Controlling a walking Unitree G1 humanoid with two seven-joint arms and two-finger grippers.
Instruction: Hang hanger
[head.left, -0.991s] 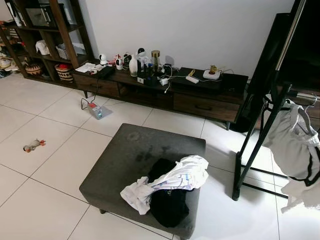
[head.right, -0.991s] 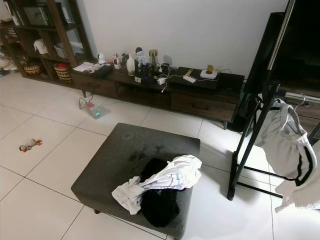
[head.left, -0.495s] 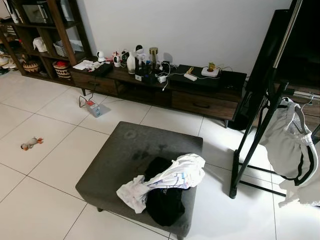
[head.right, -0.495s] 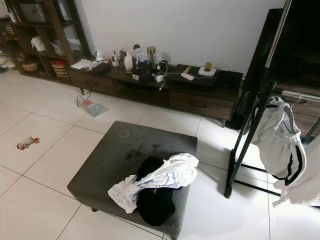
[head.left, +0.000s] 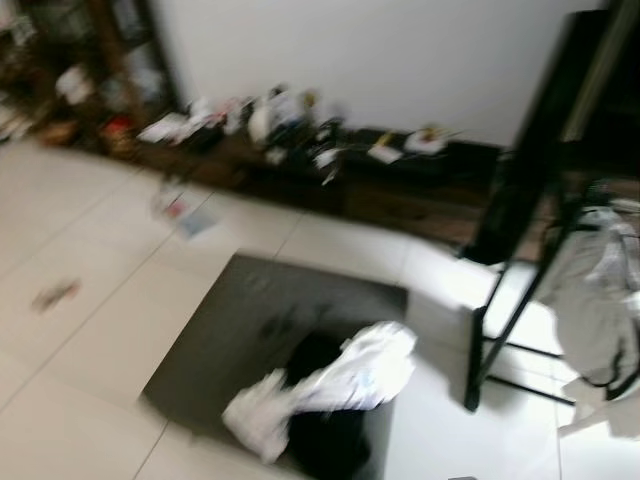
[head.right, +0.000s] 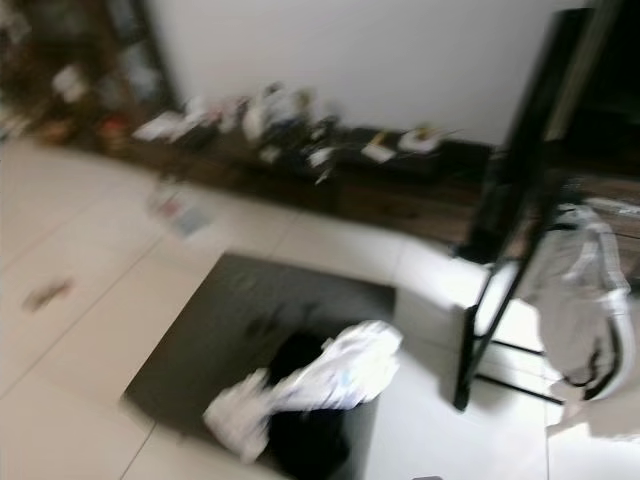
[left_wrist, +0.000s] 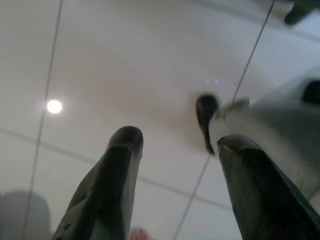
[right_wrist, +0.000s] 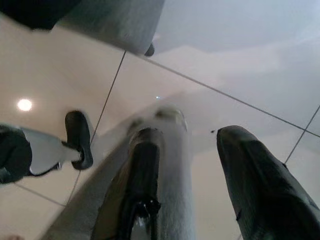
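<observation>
A white garment (head.left: 598, 290) hangs on the black clothes rack (head.left: 520, 260), on the right; its hanger is too blurry to make out. Nearby, a dark ottoman (head.left: 260, 320) holds a pile of clothes (head.left: 325, 390). The left gripper (left_wrist: 175, 145) and right gripper (right_wrist: 190, 140) hang over the tiled floor (left_wrist: 125, 60), fingers apart, holding nothing.

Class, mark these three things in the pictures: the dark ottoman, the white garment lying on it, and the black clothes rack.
dark ottoman (head.left: 260, 310), left eye view, bare top surface.
white garment (head.left: 365, 362), left eye view, its bunched middle.
black clothes rack (head.left: 505, 325), left eye view, slanted leg.
</observation>
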